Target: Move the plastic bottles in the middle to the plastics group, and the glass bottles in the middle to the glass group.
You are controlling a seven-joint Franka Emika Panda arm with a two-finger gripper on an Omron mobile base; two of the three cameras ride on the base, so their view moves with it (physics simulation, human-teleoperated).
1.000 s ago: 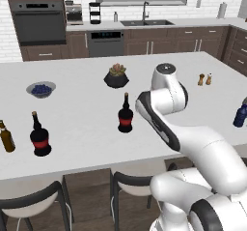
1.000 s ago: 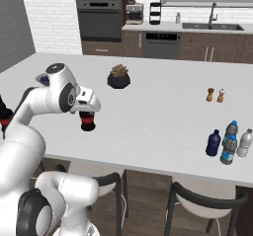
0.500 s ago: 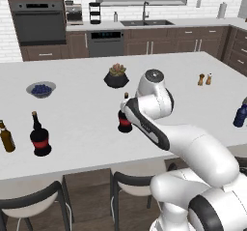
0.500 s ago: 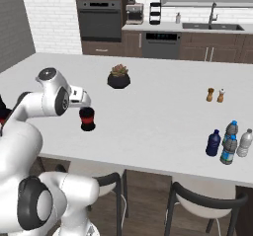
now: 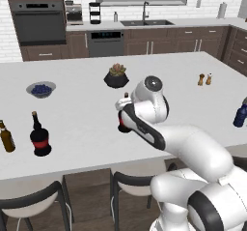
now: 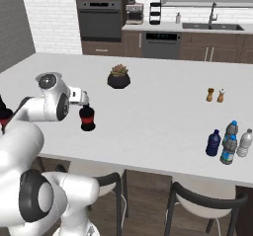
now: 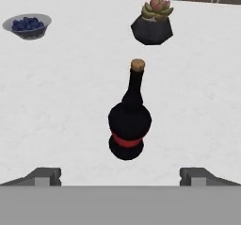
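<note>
The white bench carries everything. A black glass bottle stands upright mid-bench, its cork toward a potted succulent. The tool hangs just short of it, fingertips spread wide, grasping nothing. Far left stand another black bottle and an amber bottle. Far right cluster what look like four plastic bottles, partly overlapping.

Arm hides most of the middle black bottle (cork showing) on the counter.
</note>
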